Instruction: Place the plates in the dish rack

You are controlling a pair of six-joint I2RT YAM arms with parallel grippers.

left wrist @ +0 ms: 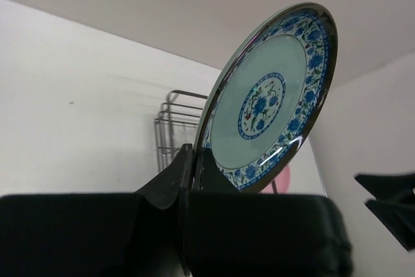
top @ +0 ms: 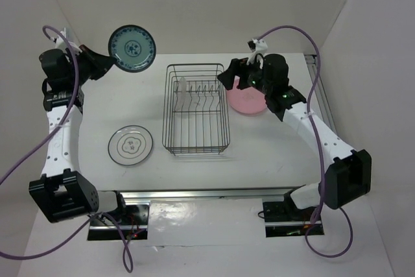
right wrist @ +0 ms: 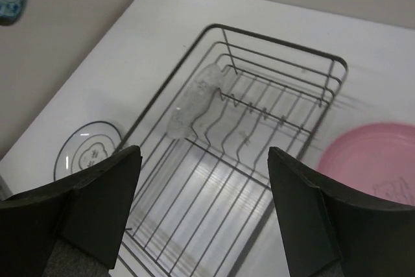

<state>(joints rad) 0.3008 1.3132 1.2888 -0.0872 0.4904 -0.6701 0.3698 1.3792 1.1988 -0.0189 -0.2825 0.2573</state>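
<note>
Top view: 1 of 4 loaded. Small wavy-edged clear glass plate (top: pixel 183 92) stands upright in dark wire dish rack (top: pixel 196 135); dark-ringed clear glass plate (top: pixel 130 145) (L) and pink plate (top: pixel 249 105) (R) lie flat on desk (top: pixel 279 154). Left wrist: left gripper (left wrist: pixel 193 170) clamps teal-blue patterned plate (left wrist: pixel 272 95) by rim, raised, apart from rack. Right wrist: right gripper (right wrist: pixel 202 157) wide, empty, over rack; other slots open.

Whole tabletop (top: pixel 272 154) is viewed from high above, far off. Left wrist view is aimed across desk, close on teal-blue plate (left wrist: pixel 269 95). Right wrist view is tilted down, near dish rack (right wrist: pixel 279 44); rack is shared by all.
</note>
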